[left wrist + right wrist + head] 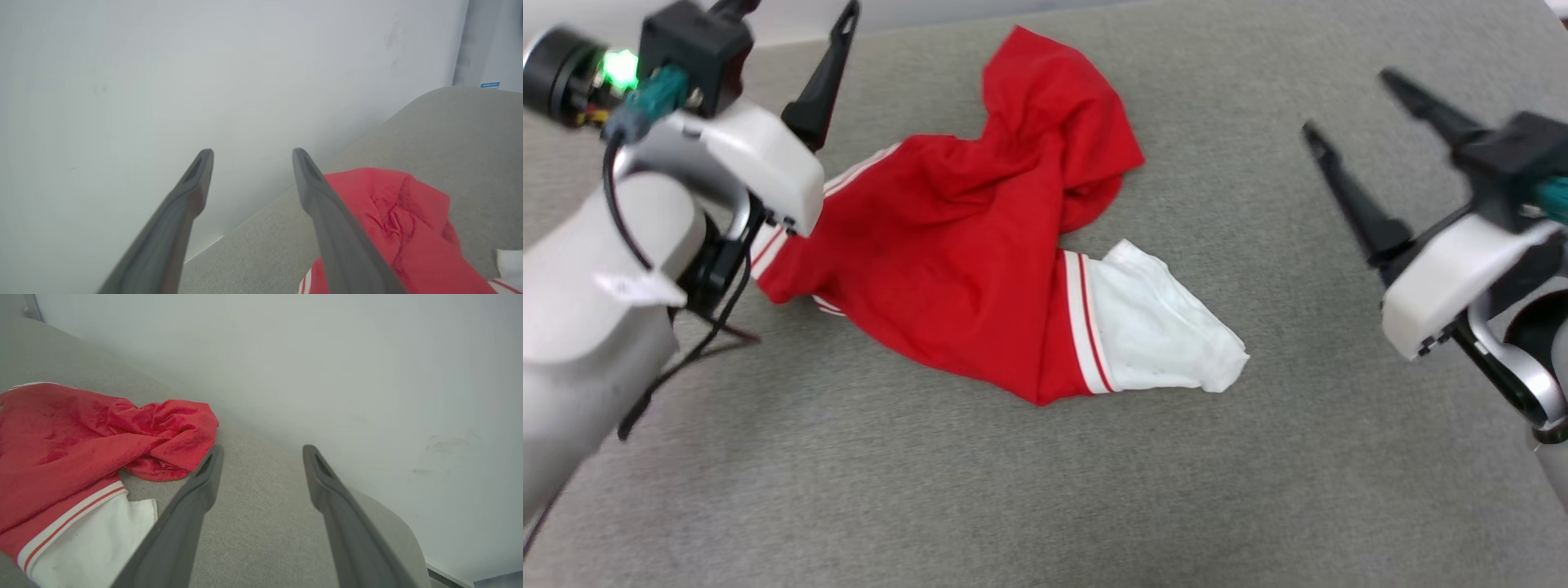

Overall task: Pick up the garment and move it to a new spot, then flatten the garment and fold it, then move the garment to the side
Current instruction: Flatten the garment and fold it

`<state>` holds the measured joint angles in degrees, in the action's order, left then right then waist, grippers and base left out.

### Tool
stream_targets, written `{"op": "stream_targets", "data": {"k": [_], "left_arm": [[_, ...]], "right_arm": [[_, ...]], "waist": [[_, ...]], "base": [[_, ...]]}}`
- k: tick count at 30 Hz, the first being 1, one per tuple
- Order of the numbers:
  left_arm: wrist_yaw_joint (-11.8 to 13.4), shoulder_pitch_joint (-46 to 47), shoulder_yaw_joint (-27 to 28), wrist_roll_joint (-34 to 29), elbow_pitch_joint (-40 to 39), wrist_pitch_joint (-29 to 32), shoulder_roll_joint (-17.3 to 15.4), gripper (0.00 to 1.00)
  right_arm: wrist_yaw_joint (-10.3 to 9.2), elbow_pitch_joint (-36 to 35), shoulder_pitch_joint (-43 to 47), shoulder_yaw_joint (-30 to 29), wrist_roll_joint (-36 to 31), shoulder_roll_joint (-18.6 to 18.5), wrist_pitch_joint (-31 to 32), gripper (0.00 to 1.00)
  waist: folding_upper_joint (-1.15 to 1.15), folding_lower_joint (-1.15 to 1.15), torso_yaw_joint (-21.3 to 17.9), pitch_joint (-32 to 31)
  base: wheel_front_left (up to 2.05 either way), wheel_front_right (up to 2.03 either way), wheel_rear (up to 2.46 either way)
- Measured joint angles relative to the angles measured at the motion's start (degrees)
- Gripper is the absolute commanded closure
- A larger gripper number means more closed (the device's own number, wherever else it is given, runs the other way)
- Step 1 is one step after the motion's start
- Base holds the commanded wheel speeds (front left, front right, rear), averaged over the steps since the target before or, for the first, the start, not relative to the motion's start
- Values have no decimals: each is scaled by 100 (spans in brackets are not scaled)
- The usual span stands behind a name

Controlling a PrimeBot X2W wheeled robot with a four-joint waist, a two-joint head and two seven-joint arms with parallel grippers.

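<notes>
A crumpled red jersey [964, 245] is seen on the grey surface [849, 474], not yet flattened or folded; the left claw [249, 153] and right claw [1347, 104] are spread, empty.

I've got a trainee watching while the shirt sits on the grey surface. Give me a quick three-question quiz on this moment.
1. True or false: the garment lies flat and folded on the grey surface.
2. The right gripper is: A) shut on the garment, B) open and empty, C) shut and empty.
3. Fill in: the sleeve nearest the right gripper is ____.
Key: 1 false, it is crumpled; 2 B; 3 white.
</notes>
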<state>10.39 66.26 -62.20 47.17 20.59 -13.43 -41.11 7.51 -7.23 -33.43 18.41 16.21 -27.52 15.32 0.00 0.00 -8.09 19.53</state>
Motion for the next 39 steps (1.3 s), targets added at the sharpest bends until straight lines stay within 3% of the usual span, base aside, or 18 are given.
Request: {"op": "stream_targets", "data": {"k": [4,7,12,18,22,28,29,30,34,39], "left_arm": [[731,-758,542,-62,-604,-145,-207,0],[1178,-1324,1280,-428,-1263,-149,-240,0],[1606,-2585,2455,-1094,-1936,-164,-54,0],[1591,-3774,3579,-1845,-2366,-164,486,0],[1348,-4294,4105,-2194,-2395,-164,909,0],[907,-4775,4647,-2608,-2308,-164,1435,0],[837,-4814,4725,-2674,-2296,-164,1493,0],[775,-4863,4812,-2731,-2276,-164,1548,0],[510,-5056,5064,-2941,-2204,-164,1733,0],[244,-5121,5293,-3155,-2127,-164,1965,0]], "right_arm": [[0,5,-446,1022,933,-639,1435,0],[1,33,-770,1595,1569,-981,2424,0],[0,426,-1131,2196,2274,-1193,3634,0],[-1,1057,-1247,2596,2479,-1080,3844,0],[-1,1541,-1139,2731,2564,-877,3612,0],[-12,1817,-996,3022,2536,-890,3177,0],[-12,1818,-998,3064,2484,-904,3055,56],[-11,1827,-1001,3076,2475,-911,2926,100],[2,1849,-1093,2860,2581,-967,2540,100],[0,1764,-1179,2323,2764,-1459,2374,100]], "waist": [[0,0,221,-123],[0,0,357,-138],[0,0,530,-38],[0,0,716,126],[0,0,831,244],[0,0,913,313],[0,0,902,300],[0,0,887,284],[0,0,822,177],[0,0,747,49]], "base": [[0,0,0],[0,0,0],[0,0,0],[0,0,0],[0,0,0],[0,0,0],[0,0,0],[0,0,0],[0,0,0],[0,0,0]]}}
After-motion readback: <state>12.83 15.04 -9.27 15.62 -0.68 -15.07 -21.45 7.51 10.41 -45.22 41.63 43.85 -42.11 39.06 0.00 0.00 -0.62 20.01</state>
